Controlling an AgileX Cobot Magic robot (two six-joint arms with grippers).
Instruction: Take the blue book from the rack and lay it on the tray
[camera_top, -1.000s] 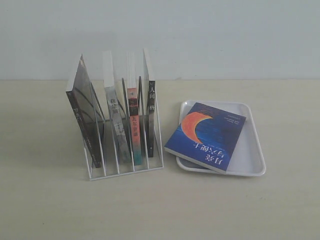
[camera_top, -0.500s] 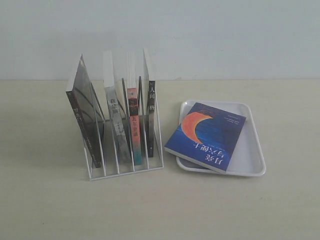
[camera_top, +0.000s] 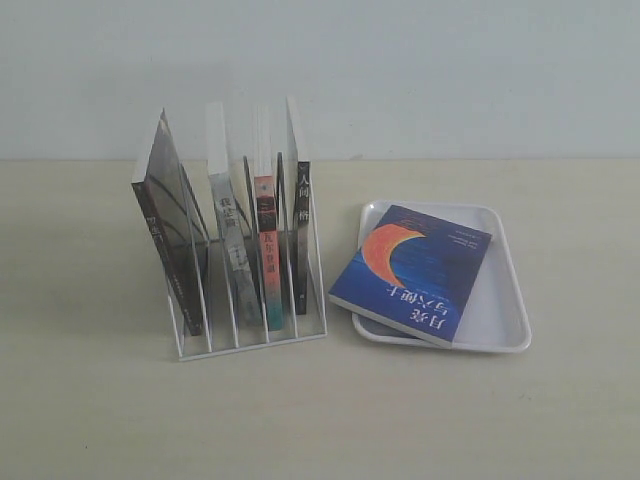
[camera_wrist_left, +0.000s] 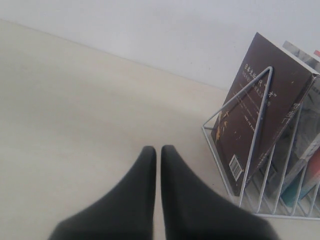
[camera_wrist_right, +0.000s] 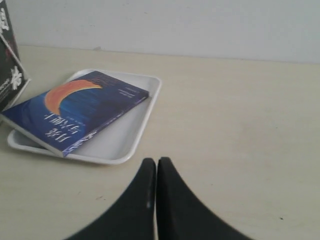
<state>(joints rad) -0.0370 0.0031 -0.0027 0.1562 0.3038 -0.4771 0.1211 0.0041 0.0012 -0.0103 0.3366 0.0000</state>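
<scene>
The blue book (camera_top: 415, 272) with the orange crescent lies face up on the white tray (camera_top: 500, 300), skewed, its near left corner jutting over the tray's rim. The right wrist view shows the same blue book (camera_wrist_right: 75, 107) on the tray (camera_wrist_right: 127, 135). The white wire rack (camera_top: 245, 330) stands to the left of the tray and holds several upright books. Neither gripper appears in the exterior view. My left gripper (camera_wrist_left: 158, 149) is shut and empty over bare table beside the rack (camera_wrist_left: 255, 150). My right gripper (camera_wrist_right: 156, 161) is shut and empty, short of the tray.
In the rack stand a dark-covered book (camera_top: 165, 235), a grey-spined one (camera_top: 232, 240), a red-and-teal-spined one (camera_top: 266, 250) and a black-spined one (camera_top: 302, 230). A pale wall runs behind the beige table.
</scene>
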